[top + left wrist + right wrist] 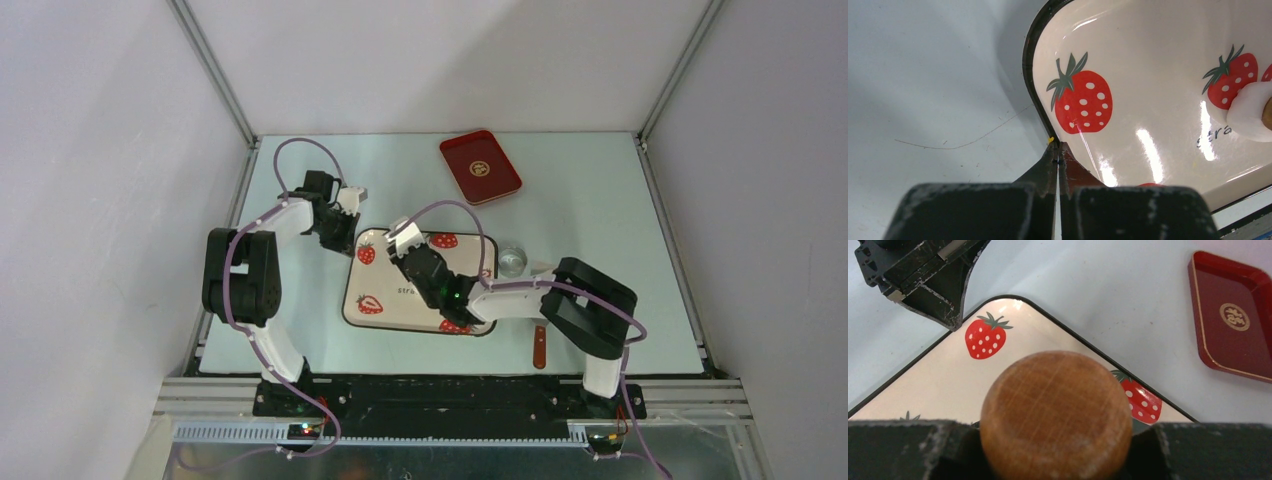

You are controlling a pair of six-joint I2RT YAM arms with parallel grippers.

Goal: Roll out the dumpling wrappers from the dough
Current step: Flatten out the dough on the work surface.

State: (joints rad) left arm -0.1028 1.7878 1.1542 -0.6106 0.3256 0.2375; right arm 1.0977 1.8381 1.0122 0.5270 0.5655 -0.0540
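Left gripper: jaws are pressing together on the rim at the corner of the strawberry tray; one finger is sitting outside the rim, the other inside

Right gripper: jaws are pinching the wooden rolling pin; the pin's round end is filling the gap between the fingers in the right wrist view; the arm is reaching over the tray from the right

Dough: a soft white lump is lying on the strawberry tray, overlapping a printed strawberry; something brown and wooden is touching it at the very edge of the left wrist view; from above the right gripper is hiding it

Strawberry tray: is lying flat on the desk, between the two arms

Red tray: is sitting at the far side of the desk, well apart from the strawberry tray

Silvery cup: is standing just beside the strawberry tray's right edge

Reddish-brown stick: is lying on the desk near the right arm's base; too small to identify
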